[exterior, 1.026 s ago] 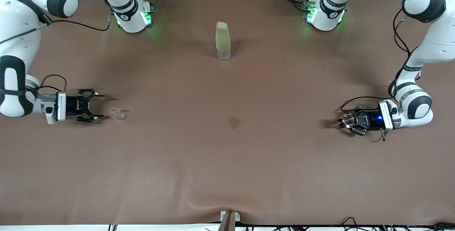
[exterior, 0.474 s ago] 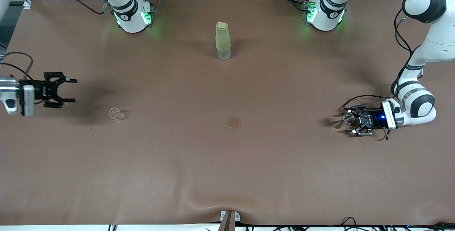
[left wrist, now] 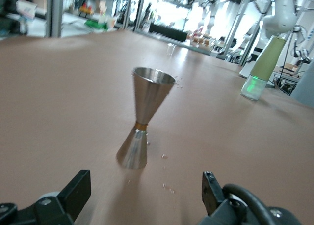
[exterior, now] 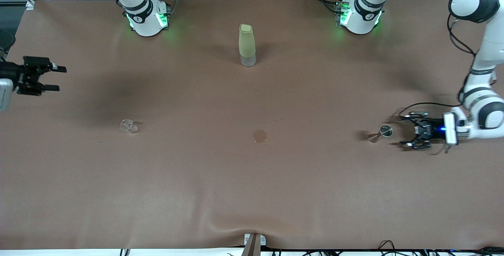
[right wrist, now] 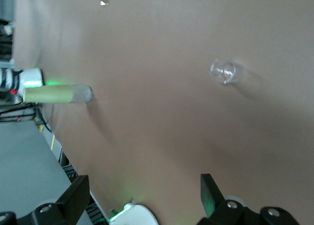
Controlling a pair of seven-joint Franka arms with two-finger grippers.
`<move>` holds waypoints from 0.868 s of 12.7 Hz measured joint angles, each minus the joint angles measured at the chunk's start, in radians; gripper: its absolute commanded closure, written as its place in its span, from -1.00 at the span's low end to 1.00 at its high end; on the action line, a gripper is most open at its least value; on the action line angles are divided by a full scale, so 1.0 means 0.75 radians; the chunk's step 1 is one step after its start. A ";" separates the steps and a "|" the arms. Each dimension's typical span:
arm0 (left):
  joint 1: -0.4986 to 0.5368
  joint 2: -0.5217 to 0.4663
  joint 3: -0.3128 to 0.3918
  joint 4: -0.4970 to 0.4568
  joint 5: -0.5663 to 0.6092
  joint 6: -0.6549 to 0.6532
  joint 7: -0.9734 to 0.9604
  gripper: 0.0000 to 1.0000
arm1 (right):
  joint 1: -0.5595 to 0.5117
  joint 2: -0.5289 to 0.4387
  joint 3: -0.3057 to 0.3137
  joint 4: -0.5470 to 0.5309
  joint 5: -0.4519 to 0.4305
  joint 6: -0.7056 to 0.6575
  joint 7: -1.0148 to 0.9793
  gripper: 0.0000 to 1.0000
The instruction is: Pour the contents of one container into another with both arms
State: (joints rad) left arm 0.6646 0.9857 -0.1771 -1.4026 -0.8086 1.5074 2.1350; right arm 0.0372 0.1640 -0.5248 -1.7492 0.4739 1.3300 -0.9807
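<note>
Now the jigger (exterior: 380, 134) stands upright on the surface (exterior: 252, 193) at the left arm's end, just beside the left tool (exterior: 406, 130), whose fingers are spread and clear of it. Over the right arm's end, the right tool (exterior: 55, 78) hangs spread, well apart from the glass (exterior: 128, 125).

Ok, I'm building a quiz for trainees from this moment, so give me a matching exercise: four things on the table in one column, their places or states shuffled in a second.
Things:
1. steel hourglass-shaped jigger
2. small clear glass cup
3. tall pale-green bottle with a clear base
4. small brown spill stain

Places or states:
A. mid-table, nearest the arm bases
B. standing just off the open left gripper
C. flat on the brown table cover, mid-table
D. alone toward the right arm's end

Pairs: 1-B, 2-D, 3-A, 4-C
</note>
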 measured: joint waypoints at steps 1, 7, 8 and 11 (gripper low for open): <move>0.011 -0.036 -0.001 0.037 0.046 -0.012 -0.119 -1.00 | 0.030 -0.051 0.001 0.006 -0.033 -0.008 0.110 -1.00; -0.075 -0.397 -0.022 0.152 0.259 -0.025 -0.843 -1.00 | 0.086 -0.161 0.158 0.211 -0.229 -0.097 0.628 -1.00; -0.116 -0.489 -0.022 0.158 0.322 -0.025 -0.987 -1.00 | 0.087 -0.174 0.212 0.242 -0.267 -0.098 0.720 -1.00; -0.255 -0.751 -0.028 0.157 0.506 -0.030 -1.424 -1.00 | 0.082 -0.200 0.380 0.297 -0.389 -0.097 0.932 -1.00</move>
State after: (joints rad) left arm 0.4732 0.4227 -0.1982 -1.2846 -0.4290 1.4848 1.0669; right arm 0.0985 0.0137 -0.2401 -1.5265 0.1821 1.2573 -0.2815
